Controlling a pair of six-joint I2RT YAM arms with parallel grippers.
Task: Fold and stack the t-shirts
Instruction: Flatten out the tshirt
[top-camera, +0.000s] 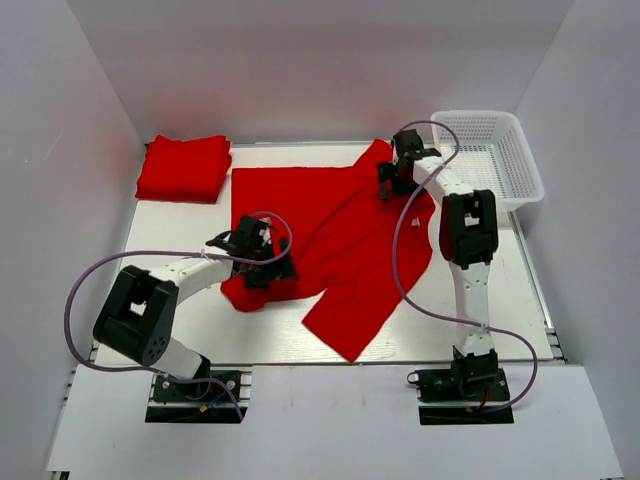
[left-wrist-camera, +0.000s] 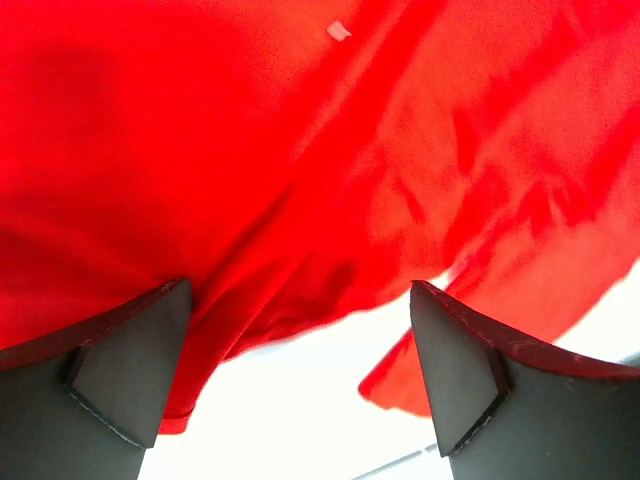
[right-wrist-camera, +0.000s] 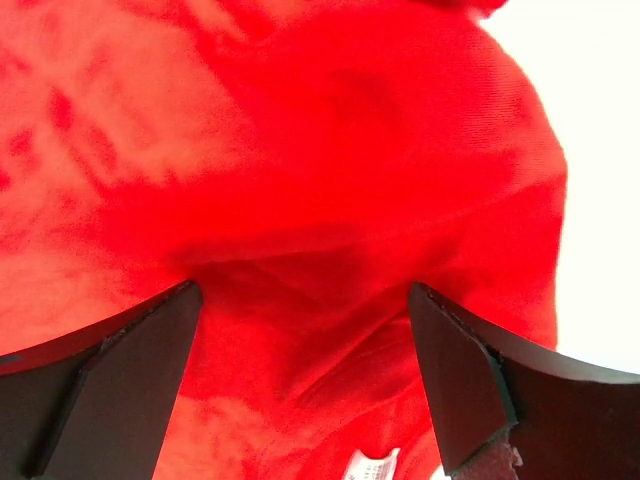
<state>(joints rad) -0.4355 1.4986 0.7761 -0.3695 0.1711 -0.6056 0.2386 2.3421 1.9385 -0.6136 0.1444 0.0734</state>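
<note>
My left gripper (left-wrist-camera: 300, 290) and right gripper (right-wrist-camera: 300, 288) both stand with jaws wide apart, gripping nothing. Seen from above, the loose t-shirt (top-camera: 340, 235) sprawls mid-frame, its longest stretch running from upper right to lower centre. My left is over its lower-left edge, my right over its upper-right tip. The folded t-shirts (top-camera: 183, 168) lie upper left.

White links, chunky black joints and black bases (top-camera: 195, 392) make up the left arm (top-camera: 175, 275) and right arm (top-camera: 470, 290). Mauve cables (top-camera: 72, 300) loop back from the left gripper (left-wrist-camera: 300, 310) and right gripper (right-wrist-camera: 305, 310); fingers (left-wrist-camera: 130, 370) are dark grey wedges.
</note>
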